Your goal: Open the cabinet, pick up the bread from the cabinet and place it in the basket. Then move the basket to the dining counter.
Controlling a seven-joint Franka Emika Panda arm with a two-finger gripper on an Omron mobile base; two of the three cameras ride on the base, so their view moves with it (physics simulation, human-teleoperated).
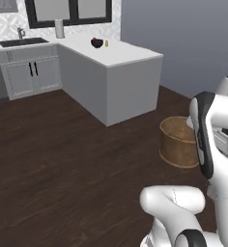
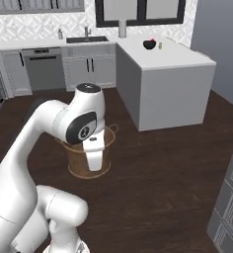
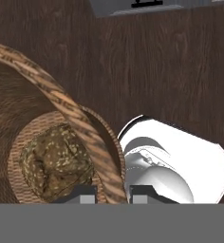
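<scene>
- Floor [image 1: 63, 159] is dark wood, way more of it than anything else here.
- Dining surface [image 2: 163, 54] is the white island straight ahead, well apart from me, with a small dark bowl [image 2: 149, 44] on top.
- Basket [image 1: 178, 142] rests on the floor boards beside my arm, not on the island.
- My end effector [image 3: 113, 192] is clenched on the basket's rim.
- Bread [image 3: 56, 160] sits in the bottom of the basket, speckled brown.
</scene>
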